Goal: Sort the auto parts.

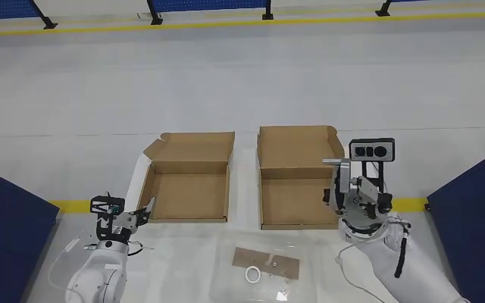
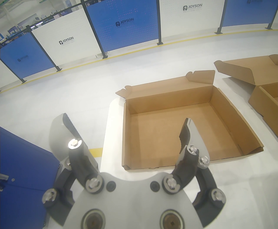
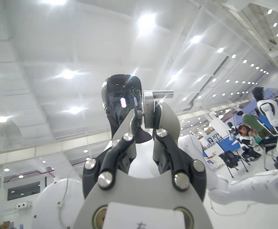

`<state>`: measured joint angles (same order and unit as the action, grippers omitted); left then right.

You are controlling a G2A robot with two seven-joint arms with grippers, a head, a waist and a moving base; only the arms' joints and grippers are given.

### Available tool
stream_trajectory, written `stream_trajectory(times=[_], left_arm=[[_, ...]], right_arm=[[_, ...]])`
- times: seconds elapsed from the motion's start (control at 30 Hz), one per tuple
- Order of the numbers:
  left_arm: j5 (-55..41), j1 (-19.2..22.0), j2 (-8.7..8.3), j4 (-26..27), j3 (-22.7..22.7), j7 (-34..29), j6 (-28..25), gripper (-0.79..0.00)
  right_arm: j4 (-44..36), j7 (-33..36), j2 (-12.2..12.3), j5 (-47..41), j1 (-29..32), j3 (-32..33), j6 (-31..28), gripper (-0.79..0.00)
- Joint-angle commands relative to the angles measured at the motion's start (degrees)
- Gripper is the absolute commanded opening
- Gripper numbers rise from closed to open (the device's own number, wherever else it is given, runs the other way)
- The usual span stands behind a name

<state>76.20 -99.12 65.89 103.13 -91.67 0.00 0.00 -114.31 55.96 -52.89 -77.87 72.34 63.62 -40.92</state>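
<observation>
Dark logo-and-word marks stand on the white partition panels (image 2: 67, 41) and the blue partition panels (image 2: 124, 22) lining the hall; small engraved digits, too fine to read surely, run down the metal part (image 3: 148, 106) pinched in the right gripper (image 3: 145, 116); a white label (image 3: 144, 219) on its wrist plate carries one cut-off printed character

A pale grey floor (image 1: 227, 76) is seen stretching beyond the white table (image 1: 182, 250) and is crossed by a yellow line (image 1: 227, 23). Along that line, blue panels (image 2: 121, 23) and white panels (image 2: 65, 41) are held upright between black posts (image 2: 93, 32). Further blue screens (image 1: 23, 220) are set close to both sides of the table. Overhead, a white ceiling (image 3: 65, 32) is lit by rows of round lamps (image 3: 146, 20), and black chairs (image 3: 230, 158) are placed in the hall behind.
</observation>
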Motion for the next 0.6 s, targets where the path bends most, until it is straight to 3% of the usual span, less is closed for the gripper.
stream_trajectory(times=[0.0, 0.3, 0.57], left_arm=[[0.0, 0.0, 0.0, 0.0, 0.0, 0.0, 0.0, 0.0], [0.0, 0.0, 0.0, 0.0, 0.0, 0.0, 0.0, 0.0], [0.0, 0.0, 0.0, 0.0, 0.0, 0.0, 0.0, 0.0]], right_arm=[[0.0, 0.7, -0.4, -2.1, 0.3, 0.2, -0.1, -0.785], [-0.2, 4.1, -2.1, -6.1, 0.7, 0.9, 0.8, -0.785], [0.7, 2.4, -2.5, 7.4, 0.7, 3.3, 5.1, -0.785]])
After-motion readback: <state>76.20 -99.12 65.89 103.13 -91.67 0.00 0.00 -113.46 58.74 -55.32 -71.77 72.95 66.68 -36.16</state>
